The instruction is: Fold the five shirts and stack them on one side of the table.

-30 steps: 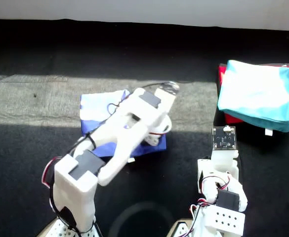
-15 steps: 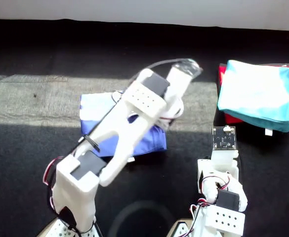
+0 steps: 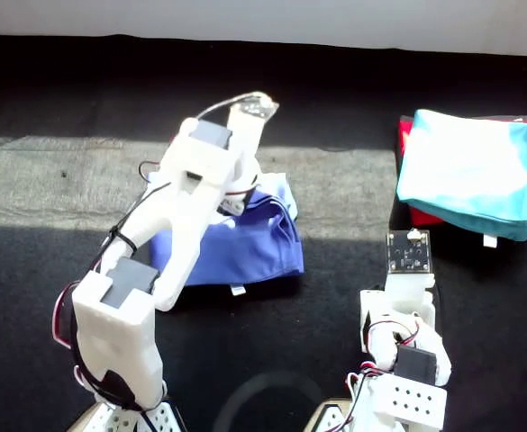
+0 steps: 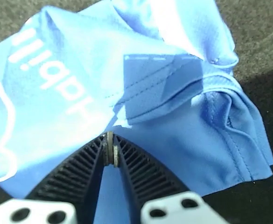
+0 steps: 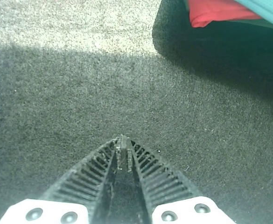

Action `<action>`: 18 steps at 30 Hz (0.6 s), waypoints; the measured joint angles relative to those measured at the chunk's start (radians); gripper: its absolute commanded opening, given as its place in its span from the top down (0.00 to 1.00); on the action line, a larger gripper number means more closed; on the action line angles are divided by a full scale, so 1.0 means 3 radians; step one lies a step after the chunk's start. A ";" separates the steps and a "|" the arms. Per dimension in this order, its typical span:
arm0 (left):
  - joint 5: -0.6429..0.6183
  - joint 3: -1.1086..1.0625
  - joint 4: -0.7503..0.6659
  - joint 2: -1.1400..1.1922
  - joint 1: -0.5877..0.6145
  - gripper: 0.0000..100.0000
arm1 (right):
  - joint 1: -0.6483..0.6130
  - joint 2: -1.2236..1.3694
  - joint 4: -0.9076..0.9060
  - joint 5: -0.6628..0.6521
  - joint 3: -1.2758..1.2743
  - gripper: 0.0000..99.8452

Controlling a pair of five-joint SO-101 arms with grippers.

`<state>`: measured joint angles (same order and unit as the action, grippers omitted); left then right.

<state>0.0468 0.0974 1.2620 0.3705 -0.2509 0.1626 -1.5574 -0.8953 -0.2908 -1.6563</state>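
We find the left gripper (image 4: 109,150), closed and empty, above the blue shirt (image 4: 183,121) mid-tabletop, nearer it than the closed right gripper (image 5: 122,148).

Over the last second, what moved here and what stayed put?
The left gripper, shut, swung toward the shirt stack, then back the other way, and is now raised over the blue shirt. The blue shirt, the shut right gripper and the shirt stack stayed put.
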 measured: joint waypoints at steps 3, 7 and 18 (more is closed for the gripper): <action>0.0000 -0.0225 -0.0266 0.0087 0.0015 0.99 | 0.0000 0.0000 0.0000 0.0000 0.0000 0.99; 0.0000 -0.0199 -0.0476 0.0266 0.0005 0.99 | 0.0000 0.0000 0.0000 0.0000 0.0000 0.99; -0.0225 0.0747 -0.0721 0.0496 -0.0271 0.99 | 0.0000 0.0000 0.0000 0.0000 0.0000 0.99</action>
<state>-0.0207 0.3214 1.0457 0.5194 -0.3322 0.1626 -1.5574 -0.8953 -0.2908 -1.6563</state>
